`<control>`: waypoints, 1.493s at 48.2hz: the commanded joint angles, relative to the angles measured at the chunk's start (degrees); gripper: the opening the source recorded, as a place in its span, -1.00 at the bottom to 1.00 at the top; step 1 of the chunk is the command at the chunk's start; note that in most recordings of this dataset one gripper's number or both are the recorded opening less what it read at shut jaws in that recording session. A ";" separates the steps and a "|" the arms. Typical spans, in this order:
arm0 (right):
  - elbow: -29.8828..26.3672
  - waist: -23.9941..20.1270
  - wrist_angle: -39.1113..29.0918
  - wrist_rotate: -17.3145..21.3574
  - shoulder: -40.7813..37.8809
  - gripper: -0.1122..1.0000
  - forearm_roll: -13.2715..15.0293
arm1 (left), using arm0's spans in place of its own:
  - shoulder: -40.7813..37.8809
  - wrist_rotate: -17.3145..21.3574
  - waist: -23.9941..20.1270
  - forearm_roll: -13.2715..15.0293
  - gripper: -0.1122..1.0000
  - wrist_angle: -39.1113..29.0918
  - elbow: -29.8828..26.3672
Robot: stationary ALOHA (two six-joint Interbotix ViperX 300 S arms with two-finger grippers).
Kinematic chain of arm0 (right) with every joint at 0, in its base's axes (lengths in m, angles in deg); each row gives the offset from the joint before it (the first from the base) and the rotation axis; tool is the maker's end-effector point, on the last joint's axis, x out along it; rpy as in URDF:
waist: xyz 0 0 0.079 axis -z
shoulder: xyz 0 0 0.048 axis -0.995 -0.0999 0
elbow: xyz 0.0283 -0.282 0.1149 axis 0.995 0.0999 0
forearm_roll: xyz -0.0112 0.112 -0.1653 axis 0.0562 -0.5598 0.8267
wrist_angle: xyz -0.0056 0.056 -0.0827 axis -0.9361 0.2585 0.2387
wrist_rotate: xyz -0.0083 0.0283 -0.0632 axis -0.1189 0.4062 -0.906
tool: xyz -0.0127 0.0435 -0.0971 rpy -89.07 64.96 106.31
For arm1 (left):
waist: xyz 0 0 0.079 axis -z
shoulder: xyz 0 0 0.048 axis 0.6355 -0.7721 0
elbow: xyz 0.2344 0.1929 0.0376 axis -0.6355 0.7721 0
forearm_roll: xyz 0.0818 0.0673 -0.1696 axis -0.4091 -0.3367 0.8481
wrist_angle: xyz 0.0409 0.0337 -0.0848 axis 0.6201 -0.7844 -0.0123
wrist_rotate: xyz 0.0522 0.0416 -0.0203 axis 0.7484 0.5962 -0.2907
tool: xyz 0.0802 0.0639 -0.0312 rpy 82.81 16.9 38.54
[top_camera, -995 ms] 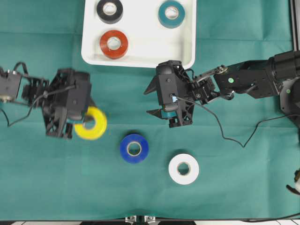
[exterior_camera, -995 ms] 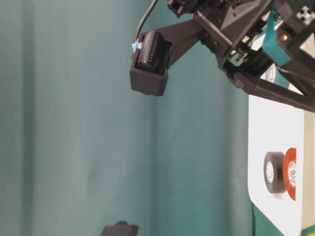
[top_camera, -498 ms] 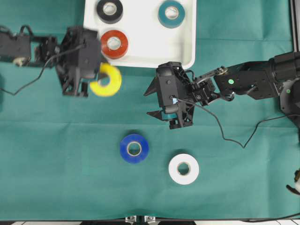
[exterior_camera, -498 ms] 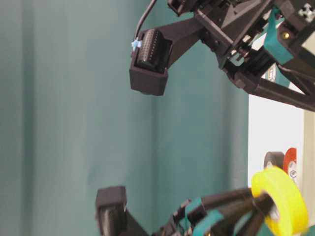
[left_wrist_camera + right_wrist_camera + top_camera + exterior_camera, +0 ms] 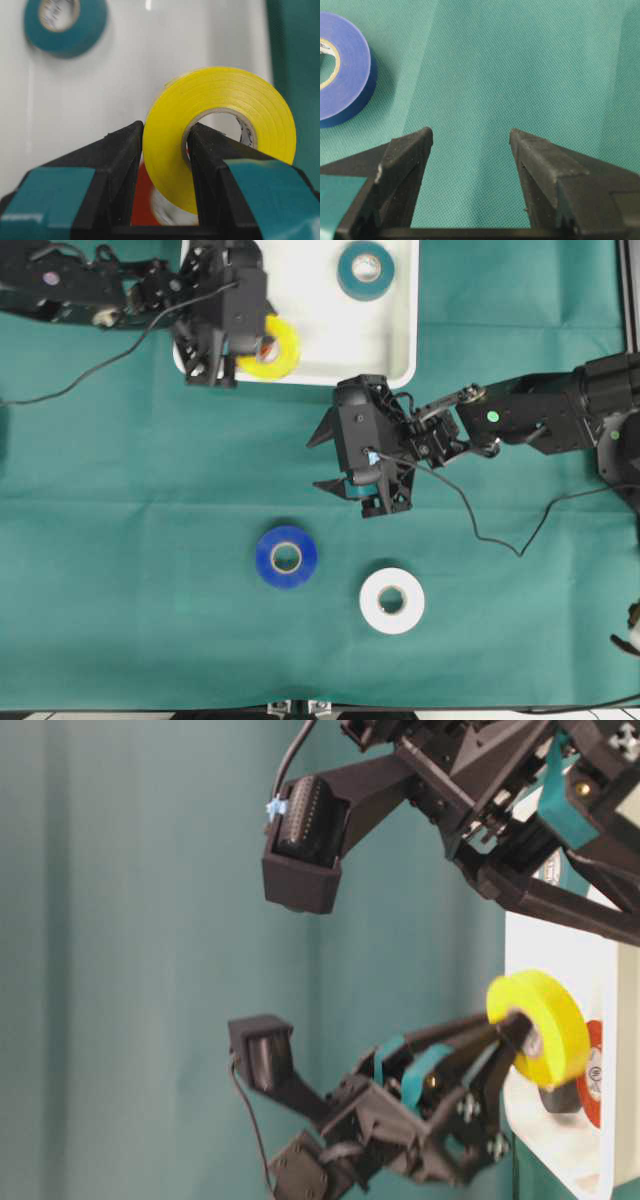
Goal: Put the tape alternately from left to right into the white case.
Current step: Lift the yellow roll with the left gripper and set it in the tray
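Yellow tape [image 5: 220,135] sits clamped in our left gripper [image 5: 165,165], one jaw inside the core and one against the outer wall, the roll held at a tilt above the white case [image 5: 330,340]. Directly beneath it, partly hidden, lies the orange-red roll [image 5: 142,200]; the teal roll [image 5: 366,270] rests far ahead and to one side of the gripper, and the black roll is covered by our arm in the overhead view. Our right gripper [image 5: 470,150] hangs with its jaws apart and empty over the green bench [image 5: 120,540], the blue roll [image 5: 286,557] near its left jaw and the white roll [image 5: 392,600] farther off. The risk we see: released here, the yellow roll would likely land on the orange-red one, then tip or roll across the case. We judge it needs a bare spot first.
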 commanded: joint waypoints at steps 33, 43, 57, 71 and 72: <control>-0.88 -0.35 0.18 0.09 1.76 0.46 -0.18 | -8.17 1.58 -3.78 -0.09 -0.85 3.52 -7.12; -0.97 -0.35 0.18 0.09 1.76 0.46 -0.18 | -7.91 1.23 -3.78 0.00 -0.84 3.69 -7.21; -0.97 -0.35 0.18 0.09 1.76 0.46 -0.18 | -7.03 1.23 -3.52 0.00 0.24 3.69 -6.50; -1.05 -0.35 0.18 0.09 1.76 0.46 -0.18 | -5.54 1.14 -3.52 0.00 0.29 3.69 -5.01; -0.97 -0.35 0.18 0.09 1.76 0.46 -0.18 | -5.54 1.14 -3.52 0.00 0.29 3.69 -4.92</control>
